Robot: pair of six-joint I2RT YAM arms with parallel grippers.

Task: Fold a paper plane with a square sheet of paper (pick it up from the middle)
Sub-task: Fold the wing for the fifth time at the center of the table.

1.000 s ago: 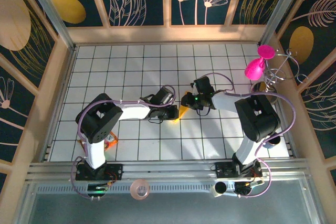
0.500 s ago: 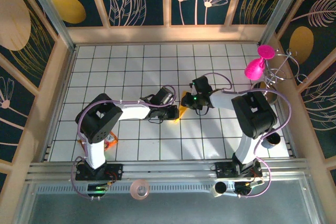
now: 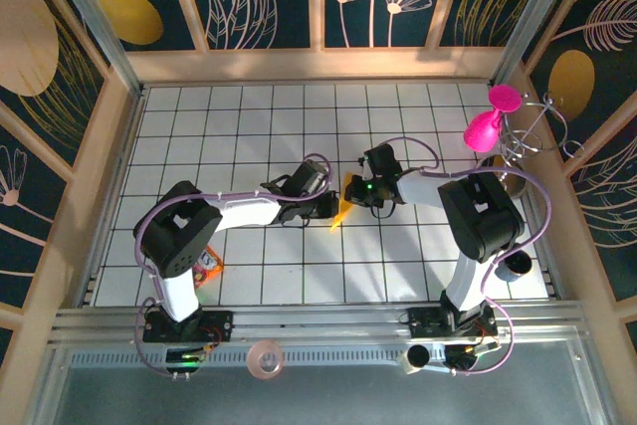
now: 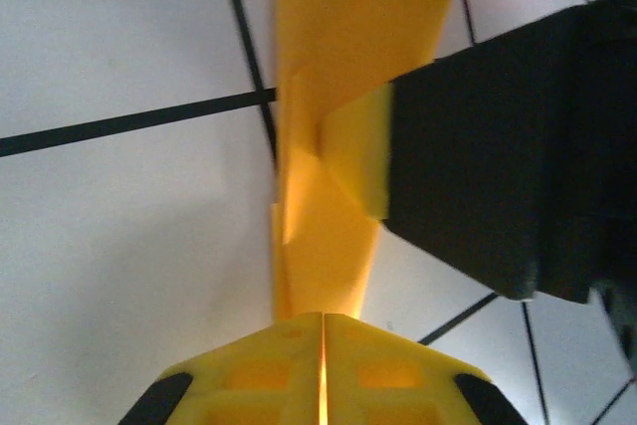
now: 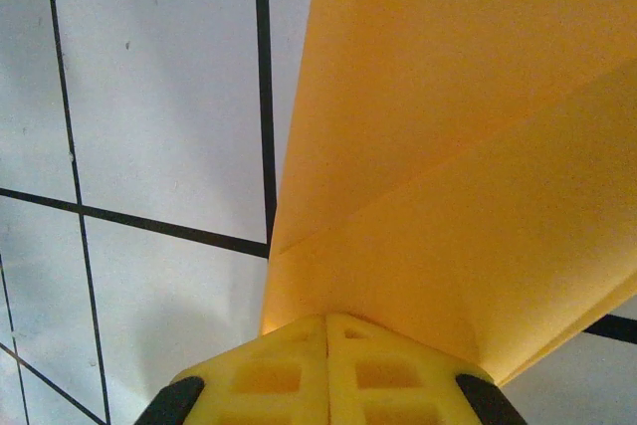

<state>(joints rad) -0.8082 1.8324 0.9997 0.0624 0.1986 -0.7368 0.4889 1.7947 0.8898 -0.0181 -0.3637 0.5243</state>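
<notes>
Paper plane (image 3: 340, 212) at centre of tiled table (image 3: 239, 116), between both arms. Narrow dart shape, layered flaps and creases visible. Left gripper (image 4: 321, 323): jaws pinched together on narrow end. Right gripper (image 5: 326, 323): jaws clamped on wider end. Judgement: main folds done; final creasing, wing shaping, release left.

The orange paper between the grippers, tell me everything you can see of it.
The orange paper is thin, plain and matte, folded into a narrow tapering shape with overlapping layers and diagonal creases. It sits mid-table, its pointed end toward the near edge. The left gripper and right gripper are both shut on it from opposite sides. Whether it touches the tiles is unclear.
</notes>
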